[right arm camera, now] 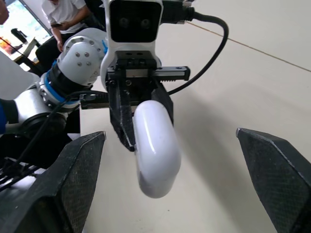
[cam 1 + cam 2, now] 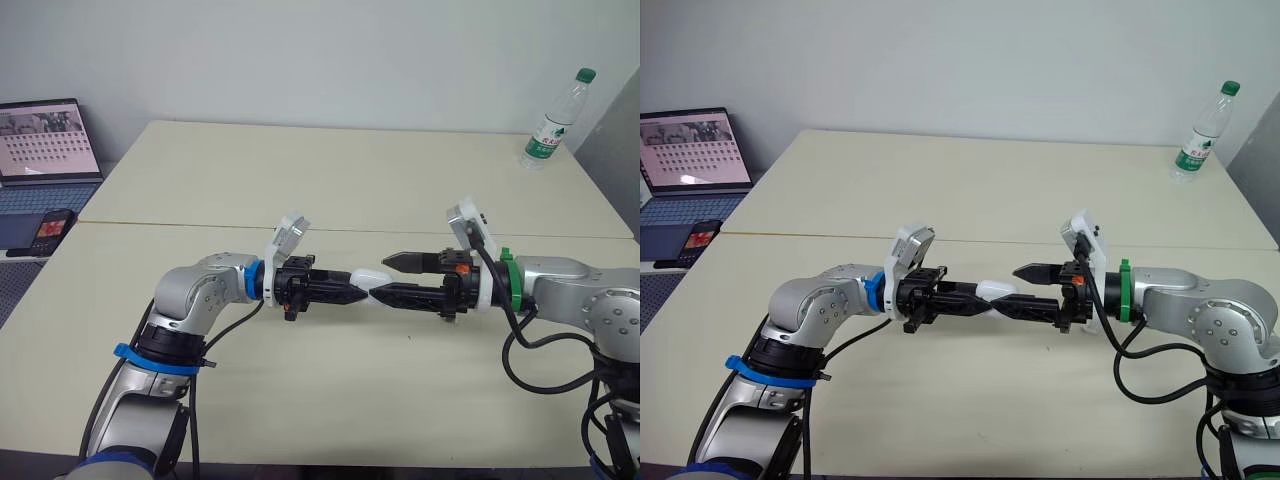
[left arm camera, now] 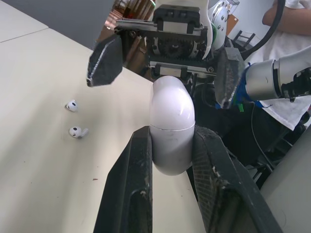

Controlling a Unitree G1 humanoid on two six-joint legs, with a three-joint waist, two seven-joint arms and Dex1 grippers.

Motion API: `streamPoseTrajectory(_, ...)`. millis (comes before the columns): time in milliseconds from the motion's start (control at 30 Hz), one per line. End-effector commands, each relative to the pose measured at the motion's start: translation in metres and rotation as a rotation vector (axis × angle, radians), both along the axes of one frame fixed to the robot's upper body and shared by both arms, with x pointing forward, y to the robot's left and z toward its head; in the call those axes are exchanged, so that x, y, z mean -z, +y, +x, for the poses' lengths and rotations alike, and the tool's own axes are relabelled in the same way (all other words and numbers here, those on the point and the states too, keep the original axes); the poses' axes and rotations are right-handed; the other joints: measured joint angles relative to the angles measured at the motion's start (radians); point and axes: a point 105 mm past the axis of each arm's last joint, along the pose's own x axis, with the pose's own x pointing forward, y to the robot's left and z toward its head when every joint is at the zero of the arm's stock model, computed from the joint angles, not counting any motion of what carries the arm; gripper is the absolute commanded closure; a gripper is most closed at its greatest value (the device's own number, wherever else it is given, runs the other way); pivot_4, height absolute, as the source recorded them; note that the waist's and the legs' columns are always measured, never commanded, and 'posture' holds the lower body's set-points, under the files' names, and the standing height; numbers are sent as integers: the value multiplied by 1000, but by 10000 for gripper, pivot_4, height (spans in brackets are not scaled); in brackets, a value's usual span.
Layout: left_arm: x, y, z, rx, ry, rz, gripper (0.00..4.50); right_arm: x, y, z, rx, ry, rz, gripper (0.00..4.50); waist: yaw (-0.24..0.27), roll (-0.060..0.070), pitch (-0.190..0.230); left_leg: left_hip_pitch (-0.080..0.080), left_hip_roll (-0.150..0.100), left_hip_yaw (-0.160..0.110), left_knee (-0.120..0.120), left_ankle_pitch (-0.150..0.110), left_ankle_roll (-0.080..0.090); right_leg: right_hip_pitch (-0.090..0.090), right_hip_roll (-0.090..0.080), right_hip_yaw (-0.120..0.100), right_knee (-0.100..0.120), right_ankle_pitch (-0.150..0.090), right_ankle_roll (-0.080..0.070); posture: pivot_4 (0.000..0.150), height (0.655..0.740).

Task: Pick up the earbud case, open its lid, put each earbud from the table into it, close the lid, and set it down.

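Left wrist view: left end effector (image 3: 172, 141) grips earbud case (image 3: 171, 116).

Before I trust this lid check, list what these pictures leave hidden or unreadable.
Left wrist view: the earbud case base is hidden between the fingers of the left gripper.
Right wrist view: a person is cut off by the top edge.
Left eye view: the bottle label is too small to read.

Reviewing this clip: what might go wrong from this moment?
1. The left hand pinches only the lower half of the earbud case above the table; prying its shut lid with the open right hand might twist it loose.
2. The two earbuds lie loose on the table; a dropped case might scatter them.
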Motion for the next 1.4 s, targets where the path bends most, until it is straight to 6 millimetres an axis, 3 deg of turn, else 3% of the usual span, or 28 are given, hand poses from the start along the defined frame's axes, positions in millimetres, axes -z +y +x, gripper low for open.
streamPoseTrajectory(33,-6,-2,-2,21,-43,-16,37405,-8,-2,7,41,-49,-26,0,0,0,0,0,0,0,0,0,0,0,0,0,0,0,0,1500,7362)
streamPoseTrajectory(267,-2,-3,-1,12,-62,-2,37405,-8,-6,13,84,-74,-81,0,0,0,0,0,0,0,0,0,0,0,0,0,0,0,0,1500,7362)
streamPoseTrajectory(433,-2,-4,-1,15,-65,-3,37405,-16,-16,28,174,-117,-75,0,0,0,0,0,0,0,0,0,0,0,0,0,0,0,0,1500,7362)
streamPoseTrajectory(600,-1,-4,0,10,-64,1,37405,-23,-10,13,89,-126,-50,0,0,0,0,0,0,1,0,0,0,-1,0,0,1,0,0,1500,7362)
streamPoseTrajectory(767,-2,-5,1,6,-66,-1,37405,-13,0,1,17,-107,-95,0,0,0,0,0,0,0,0,0,0,-1,0,0,1,0,0,1500,7362)
streamPoseTrajectory(1033,-2,-4,1,7,-73,2,37405,4,-8,12,74,-94,-184,0,0,0,0,0,0,0,1,0,0,-1,0,0,2,0,0,1500,7362)
streamPoseTrajectory(1400,2,-3,0,9,-82,23,37405,-20,-21,28,175,-138,-110,0,0,0,0,0,0,0,1,0,0,-1,0,0,3,0,0,1500,7362)
